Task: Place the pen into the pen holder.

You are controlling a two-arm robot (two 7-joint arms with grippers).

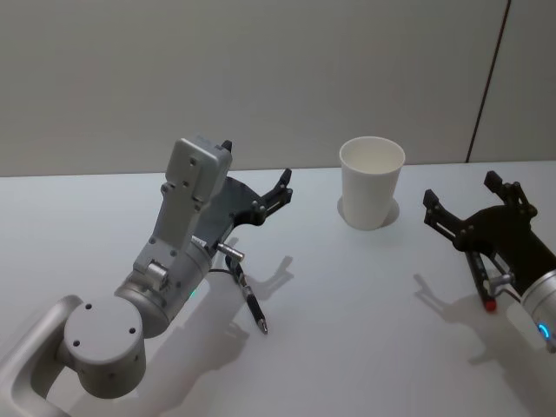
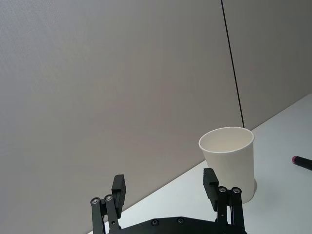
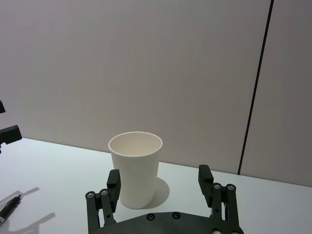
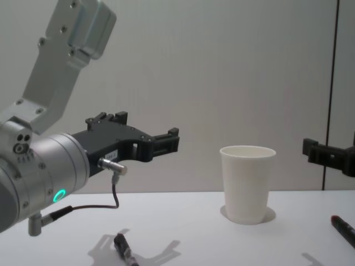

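Left hand hangs released and empty above the desk, to the left of the upright white paper cup. Below it a black pen lies flat on the desk, well apart from the cup. Right of the cup, the right hand hovers spread and empty near a red-tipped pen.

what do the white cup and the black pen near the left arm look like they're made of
The cup looks like paper: matte white, thin wall, rolled rim. The pen looks like black plastic with a paler, maybe metal tip; it is too small to be sure.
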